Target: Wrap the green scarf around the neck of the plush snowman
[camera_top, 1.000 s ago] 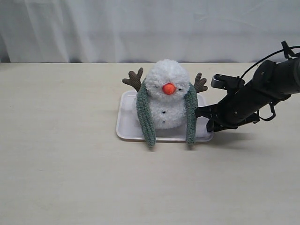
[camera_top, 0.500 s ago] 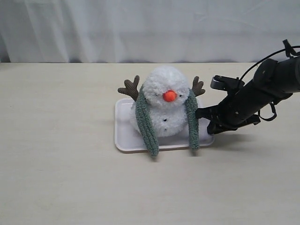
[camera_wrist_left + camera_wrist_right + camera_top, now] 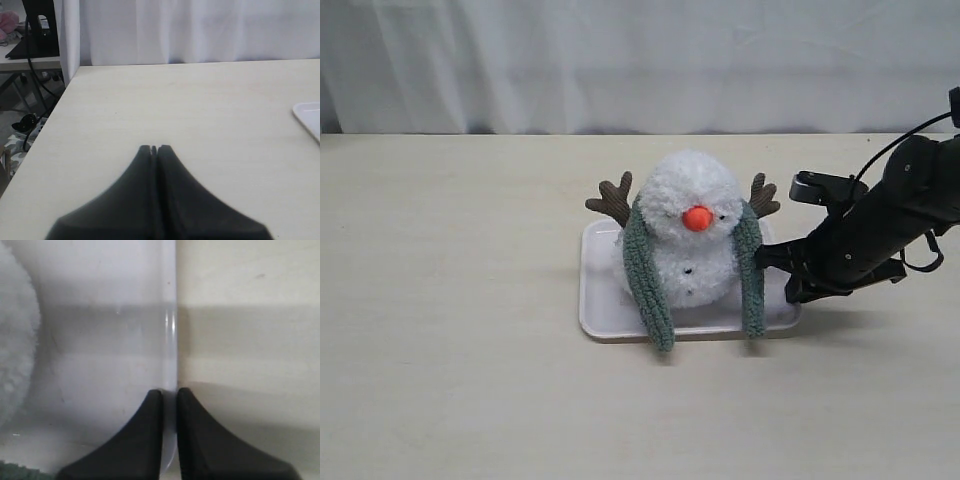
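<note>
The fluffy white plush snowman sits on a white tray. The green scarf lies around the back of its neck, and both ends hang down the front past the tray's near rim. My right gripper is low at the tray's right side. In the right wrist view this gripper is shut on the tray's rim, with white plush and a bit of scarf at the side. My left gripper is shut on nothing over bare table, outside the exterior view.
The pale wooden table stretches around the tray, with a white curtain behind it. The left wrist view shows a tray corner, the table's far edge and clutter on the floor beyond.
The tray with the snowman and scarf has slid to the right and slightly nearer in the exterior view, held at its rim by my right gripper, which moved the same way.
</note>
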Controlling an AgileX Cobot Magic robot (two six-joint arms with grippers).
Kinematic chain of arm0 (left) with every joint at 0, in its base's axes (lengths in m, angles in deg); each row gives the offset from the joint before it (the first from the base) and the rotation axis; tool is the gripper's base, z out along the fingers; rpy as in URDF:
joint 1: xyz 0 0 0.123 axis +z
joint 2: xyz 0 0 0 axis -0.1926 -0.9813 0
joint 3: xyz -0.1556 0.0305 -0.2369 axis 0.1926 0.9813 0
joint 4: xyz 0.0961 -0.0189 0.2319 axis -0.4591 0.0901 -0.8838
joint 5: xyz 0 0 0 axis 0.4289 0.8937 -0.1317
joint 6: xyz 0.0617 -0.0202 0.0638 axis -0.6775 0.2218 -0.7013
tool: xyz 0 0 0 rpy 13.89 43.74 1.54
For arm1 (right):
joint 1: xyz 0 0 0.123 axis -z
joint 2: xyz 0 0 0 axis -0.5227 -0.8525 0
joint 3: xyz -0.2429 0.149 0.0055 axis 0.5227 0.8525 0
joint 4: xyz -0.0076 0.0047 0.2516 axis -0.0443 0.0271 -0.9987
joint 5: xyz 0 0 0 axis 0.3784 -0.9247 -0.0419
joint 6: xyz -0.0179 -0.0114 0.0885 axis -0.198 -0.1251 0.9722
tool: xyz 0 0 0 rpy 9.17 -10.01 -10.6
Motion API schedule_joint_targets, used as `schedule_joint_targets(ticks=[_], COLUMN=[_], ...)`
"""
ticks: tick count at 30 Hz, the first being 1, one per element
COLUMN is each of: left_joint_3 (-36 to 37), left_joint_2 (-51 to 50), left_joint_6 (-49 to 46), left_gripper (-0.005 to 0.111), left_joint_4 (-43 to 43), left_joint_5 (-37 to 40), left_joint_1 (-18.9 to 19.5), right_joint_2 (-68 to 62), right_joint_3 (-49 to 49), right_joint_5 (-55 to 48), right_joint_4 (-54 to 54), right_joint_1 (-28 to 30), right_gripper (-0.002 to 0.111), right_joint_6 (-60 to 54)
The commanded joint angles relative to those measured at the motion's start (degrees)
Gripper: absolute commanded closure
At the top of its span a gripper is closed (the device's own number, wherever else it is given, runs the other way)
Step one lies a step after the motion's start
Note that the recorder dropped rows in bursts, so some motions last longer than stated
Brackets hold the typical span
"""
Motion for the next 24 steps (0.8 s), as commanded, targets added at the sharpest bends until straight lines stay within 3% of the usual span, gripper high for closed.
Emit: schedule_joint_targets(ticks=[1,8,16,24], left_joint_3=[0.09,0.09,0.09,0.09], left_joint_2=[0.11,0.11,0.11,0.11], left_joint_6=[-0.06,-0.06,-0.06,-0.06], left_gripper=[0.107,0.107,0.107,0.107], left_joint_4=[0.29,0.29,0.29,0.29], left_joint_5=[-0.66,-0.66,-0.66,-0.79], left_joint_1=[-0.38,-0.38,-0.38,-0.38], right_joint_2=[0.7,0.7,0.86,9.09], right_joint_3=[0.25,0.25,-0.62,-2.22], right_joint_5=[0.59,-0.55,-4.34,-10.48], right_joint_4=[1.64,1.53,1.53,5.08], right_joint_1=[0.28,0.28,0.28,0.28], right_gripper=[0.104,0.102,0.061,0.06], right_joint_6=[0.07,0.81,0.81,2.43])
